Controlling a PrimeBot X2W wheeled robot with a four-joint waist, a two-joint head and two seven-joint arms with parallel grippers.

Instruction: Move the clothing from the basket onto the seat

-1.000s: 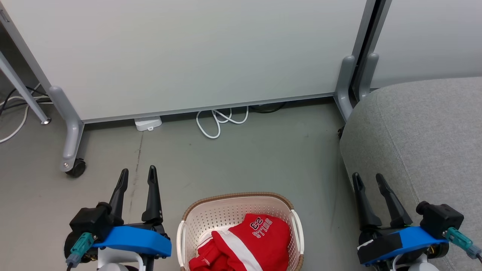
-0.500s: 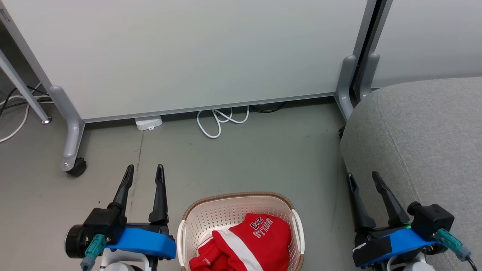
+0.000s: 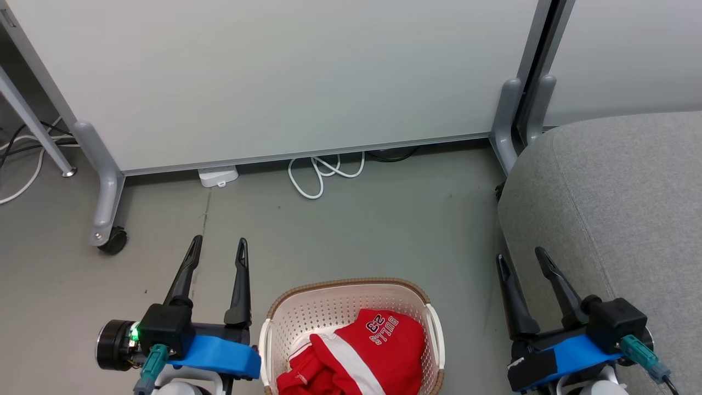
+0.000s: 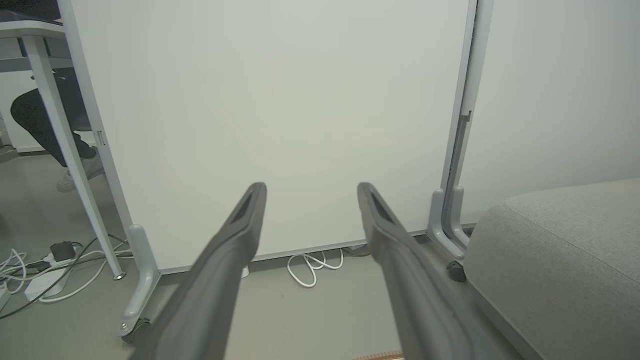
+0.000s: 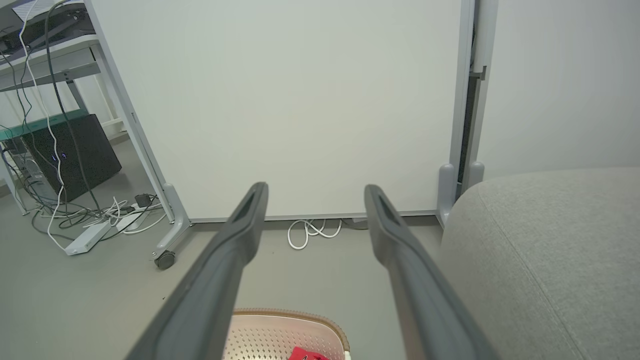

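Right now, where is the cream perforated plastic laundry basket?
Head view, bottom centre: the cream perforated basket stands on the floor between the left gripper and right gripper, left of the grey fabric seat.

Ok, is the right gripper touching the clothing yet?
Apart. In the head view the open right gripper sits beyond the basket rim, bare floor between it and the clothing.

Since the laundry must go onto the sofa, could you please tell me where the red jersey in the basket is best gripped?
Probably the bunched top of the jersey beside its lettering, straight down from above: the cloth looks heaped there, and the basket walls block the sides. The open right gripper stands nearer the sofa.
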